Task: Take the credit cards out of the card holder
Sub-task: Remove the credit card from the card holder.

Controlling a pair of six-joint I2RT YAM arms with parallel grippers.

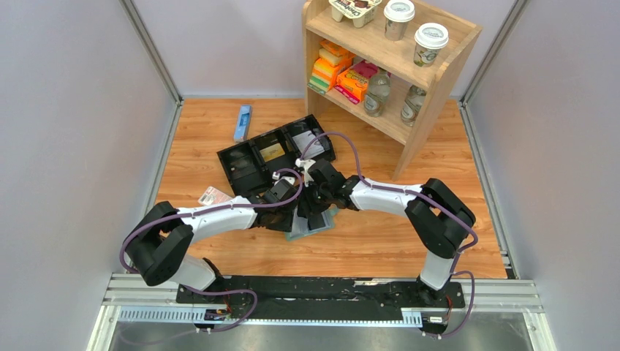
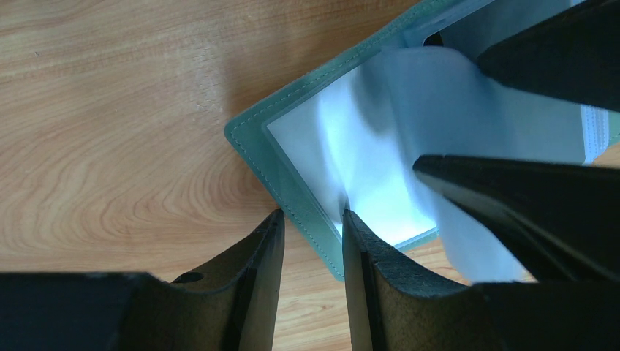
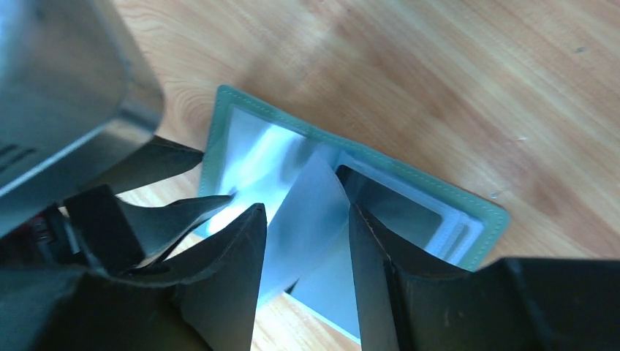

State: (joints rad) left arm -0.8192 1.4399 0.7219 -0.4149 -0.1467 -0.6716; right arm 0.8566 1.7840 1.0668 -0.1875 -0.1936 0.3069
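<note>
The card holder [image 1: 305, 232] lies open on the wooden table, grey-green outside with pale blue pocket panels [image 2: 351, 139]. My left gripper [image 2: 311, 219] is open and straddles its near corner: one fingertip rests on a panel, the other on the wood outside the stitched edge. My right gripper [image 3: 303, 212] is open, with a raised pale, see-through leaf [image 3: 311, 197] of the holder standing between its fingers. White layered edges [image 3: 457, 230] show in the far pocket. A dark credit card shows in a pocket. From above, both grippers [image 1: 311, 208] meet over the holder and hide most of it.
A black three-compartment tray [image 1: 248, 164] sits just behind the grippers. A pink-and-white packet [image 1: 214, 196] lies left of them, and a blue item [image 1: 243, 123] at the back left. A wooden shelf [image 1: 439, 80] with cups, bottles and boxes stands at the back right.
</note>
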